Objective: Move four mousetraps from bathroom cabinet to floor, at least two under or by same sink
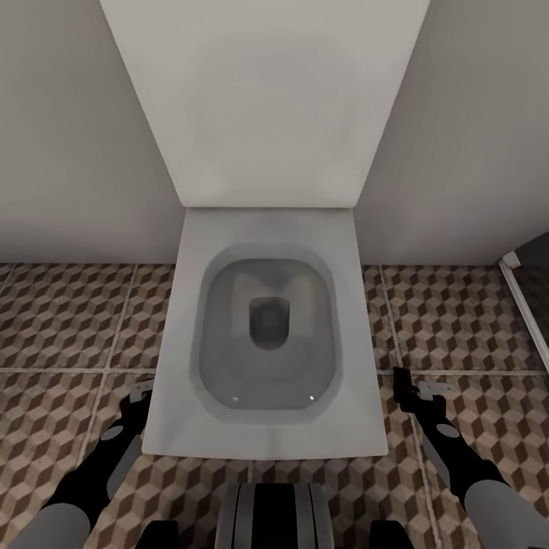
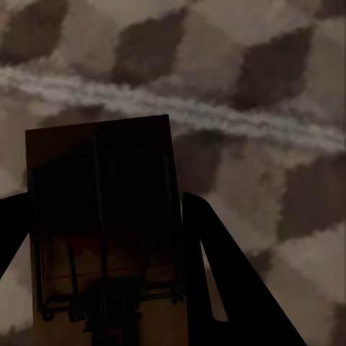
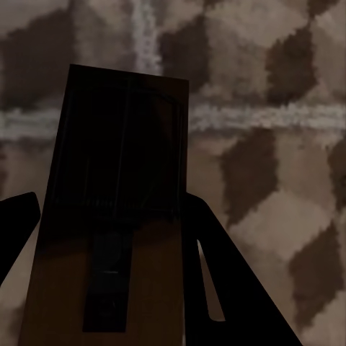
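Observation:
In the left wrist view a tan mousetrap (image 2: 101, 231) with black wire and a red spot sits between the dark fingers (image 2: 231, 288) of my left gripper (image 2: 101, 205), which is shut on it just above the bathroom floor (image 2: 245, 86). A second mousetrap (image 3: 119, 209) is held the same way in my right gripper (image 3: 108, 202). In the head view the left gripper (image 1: 141, 393) and right gripper (image 1: 406, 387) hang low over the cube-patterned bathroom floor (image 1: 69, 320), one on each side of a toilet. The cabinet and the sink are out of view.
A white toilet (image 1: 267, 427) with its lid (image 1: 263, 99) raised against the pale wall stands straight ahead between my arms. A white door or shower frame (image 1: 524, 305) runs along the right edge. My base (image 1: 274, 515) nearly touches the toilet's front.

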Available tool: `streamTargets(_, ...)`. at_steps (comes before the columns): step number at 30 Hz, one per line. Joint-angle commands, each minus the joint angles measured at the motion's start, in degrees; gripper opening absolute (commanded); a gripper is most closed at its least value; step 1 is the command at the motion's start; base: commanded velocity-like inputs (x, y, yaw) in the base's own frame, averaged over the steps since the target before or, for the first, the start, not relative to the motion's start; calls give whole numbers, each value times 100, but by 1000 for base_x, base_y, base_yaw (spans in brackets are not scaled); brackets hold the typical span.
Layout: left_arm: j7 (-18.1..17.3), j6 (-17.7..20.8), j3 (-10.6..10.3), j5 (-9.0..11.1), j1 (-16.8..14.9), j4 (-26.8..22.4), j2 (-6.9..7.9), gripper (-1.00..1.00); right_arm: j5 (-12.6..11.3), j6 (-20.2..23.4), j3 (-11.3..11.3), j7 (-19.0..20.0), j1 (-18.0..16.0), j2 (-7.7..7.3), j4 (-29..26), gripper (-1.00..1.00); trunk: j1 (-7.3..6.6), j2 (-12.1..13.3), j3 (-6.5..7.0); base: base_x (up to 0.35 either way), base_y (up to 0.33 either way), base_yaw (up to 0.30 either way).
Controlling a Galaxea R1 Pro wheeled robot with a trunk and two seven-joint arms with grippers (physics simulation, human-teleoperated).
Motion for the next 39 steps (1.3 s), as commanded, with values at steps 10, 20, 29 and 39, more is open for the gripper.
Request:
streamTargets(10,11,1,-11,20,-39,32,11,-100,1,-18,-3,-9,-2,1,4,-100,-1,-1,-3,0,0,0)
streamTargets(20,23,-42,6,20,-41,29,25,-100,1,-17,1,-9,-2,1,4,-100,-1,-1,-3,0,0,0)
streamTargets(29,28,-54,21,21,-41,28,109,-100,1,-16,1,-9,-2,1,4,-100,-1,-1,-3,0,0,0)
streamTargets(39,28,-55,21,27,-41,28,187,-100,1,-16,0,-9,-2,1,4,-100,-1,-1,-3,0,0,0)
